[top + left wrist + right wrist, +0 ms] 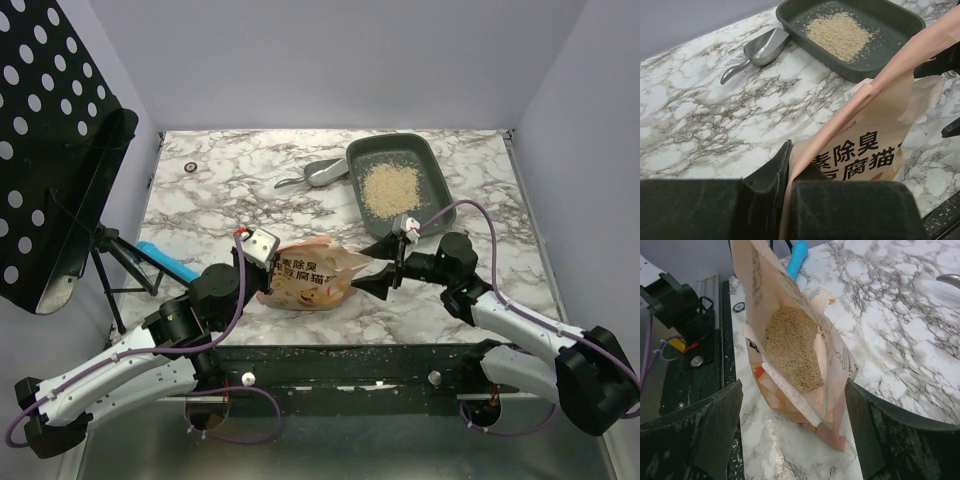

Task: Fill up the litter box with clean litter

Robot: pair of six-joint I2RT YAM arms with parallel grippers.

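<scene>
Left tool (263, 278): from above, clamped on bag (315, 278) edge, propping it upright.
Litter box (405, 152): far right of tabletop (230, 200); clean litter (390, 187) heaped inside.
Bag edge: left wrist view, pinched between fingers (765, 175).
Right tool (795, 437): own view, spread wide around bag mouth, probably to grip.

Scoop (322, 174) lies left of litter box (400, 150) (clean litter (390, 188) inside); bag (315, 272) nearer.

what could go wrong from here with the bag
1. The bag is pinched at one edge only by the left gripper, its mouth open with litter inside. If it tips, litter may spill onto the table.
2. The right gripper is open at the floppy mouth. Closing could miss or crumple it.
3. The box sits apart from the bag, so a pour may fall short.
</scene>
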